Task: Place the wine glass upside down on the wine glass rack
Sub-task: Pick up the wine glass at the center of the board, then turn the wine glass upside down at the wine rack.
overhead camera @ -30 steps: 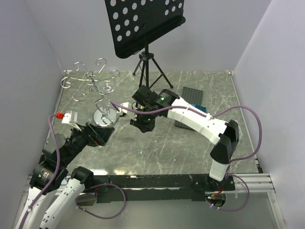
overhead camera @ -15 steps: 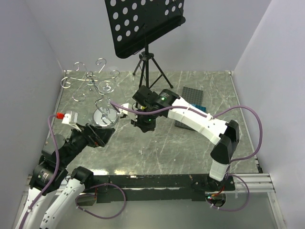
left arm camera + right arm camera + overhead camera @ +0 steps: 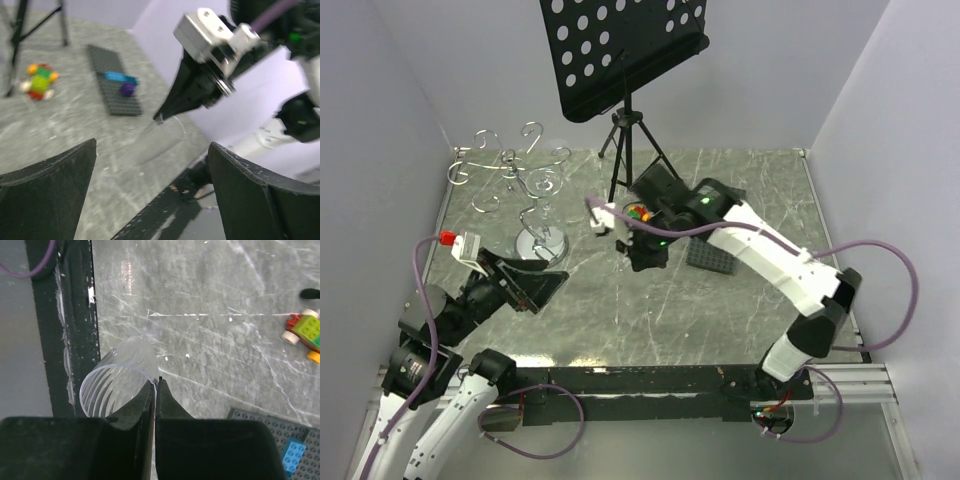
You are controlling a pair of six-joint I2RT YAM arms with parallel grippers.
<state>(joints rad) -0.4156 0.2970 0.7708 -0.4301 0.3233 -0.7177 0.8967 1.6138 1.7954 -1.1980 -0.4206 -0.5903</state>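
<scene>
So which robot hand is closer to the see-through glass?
Right. The right gripper pinches the wine glass by its rim. The left gripper is open and not touching it; the glass is beyond its fingers.

Silvery chrome wire rack is occupying the far-left corner of the grey marble table; black perforated tripod music stand is overhanging the far edge. White right arm is crossing mid-table. Near-edge strip is lying open.

top cam high up behind, looking down, left wrist cam low and sideways, right wrist close, straight down, all catch the grey baseplate
</scene>
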